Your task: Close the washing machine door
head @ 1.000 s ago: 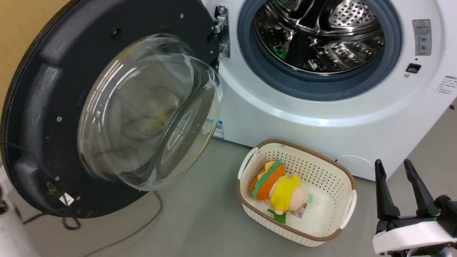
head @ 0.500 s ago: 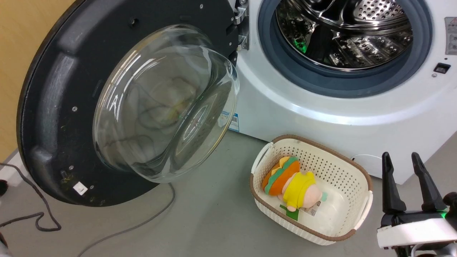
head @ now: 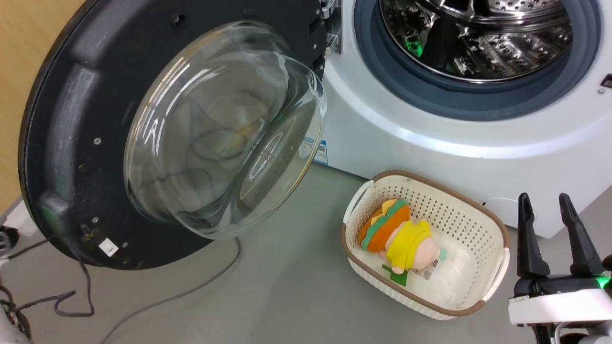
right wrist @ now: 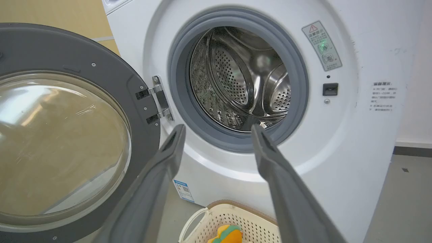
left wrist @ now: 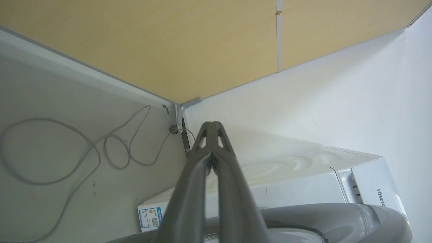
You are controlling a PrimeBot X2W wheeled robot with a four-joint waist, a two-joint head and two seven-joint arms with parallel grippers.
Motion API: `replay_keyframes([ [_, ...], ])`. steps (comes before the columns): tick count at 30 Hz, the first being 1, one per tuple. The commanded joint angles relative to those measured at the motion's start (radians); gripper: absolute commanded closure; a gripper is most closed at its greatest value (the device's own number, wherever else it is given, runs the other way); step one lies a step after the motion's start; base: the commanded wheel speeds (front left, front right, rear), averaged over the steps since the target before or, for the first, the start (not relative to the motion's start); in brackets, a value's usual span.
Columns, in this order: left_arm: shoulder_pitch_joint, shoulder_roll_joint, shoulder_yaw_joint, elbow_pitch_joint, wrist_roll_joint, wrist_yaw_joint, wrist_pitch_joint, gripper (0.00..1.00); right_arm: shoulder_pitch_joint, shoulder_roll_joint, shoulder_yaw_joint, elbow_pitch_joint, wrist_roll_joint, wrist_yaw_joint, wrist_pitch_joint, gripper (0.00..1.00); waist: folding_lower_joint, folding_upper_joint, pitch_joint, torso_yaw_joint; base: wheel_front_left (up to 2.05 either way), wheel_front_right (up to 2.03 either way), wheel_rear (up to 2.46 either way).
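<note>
The washing machine door [head: 71, 119] stands swung wide open at the left, its black inner rim and bulging glass bowl [head: 215, 134] facing me, hung on a metal hinge [head: 330, 28]. The white washing machine [head: 430, 143] shows its open steel drum [right wrist: 243, 77] and grey seal. My right gripper [head: 544, 197] is open at the lower right, well apart from the door; its own view looks at the drum past the right gripper [right wrist: 217, 130]. My left gripper [left wrist: 212, 123] is shut on nothing, pointing at the wall corner beside the washer's side [left wrist: 303, 168].
A white perforated basket [head: 497, 229] holding a plush toy [head: 401, 234] stands on the grey floor in front of the washer, just left of my right gripper. A grey cable [head: 191, 291] trails over the floor under the door. A wooden wall [head: 19, 48] lies behind the door.
The head camera has moved, so the door, washer and basket sit further right and higher in the picture. The door's angle looks unchanged. My right gripper stays open.
</note>
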Motion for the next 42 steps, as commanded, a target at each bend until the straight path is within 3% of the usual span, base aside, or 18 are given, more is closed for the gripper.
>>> replay_keyframes([
  [1,-0.018,-0.005,0.001,0.013,-0.046,-0.011,0.048,1.0,-0.018,0.004,0.0,-0.008,0.012,0.001,-0.013,0.0,-0.0001,0.0,0.011,0.001,0.0,0.0,0.0],
  [19,0.222,-0.066,-0.193,-0.276,-0.363,-0.03,0.382,1.0,-0.034,0.004,-0.022,-0.029,0.028,0.001,-0.047,0.0,-0.0001,0.0,0.061,0.035,0.0,0.0,0.0],
  [30,0.379,-0.085,-0.441,-0.497,-0.395,-0.03,0.491,1.0,-0.039,0.004,-0.021,-0.019,0.034,0.001,-0.047,0.0,-0.0001,0.0,0.038,0.05,0.0,0.0,0.0],
  [42,0.475,-0.059,-0.686,-0.748,-0.389,-0.03,0.501,1.0,-0.033,0.004,-0.022,-0.014,0.052,0.001,-0.047,0.0,-0.0001,0.0,0.006,-0.022,0.0,0.0,0.0],
])
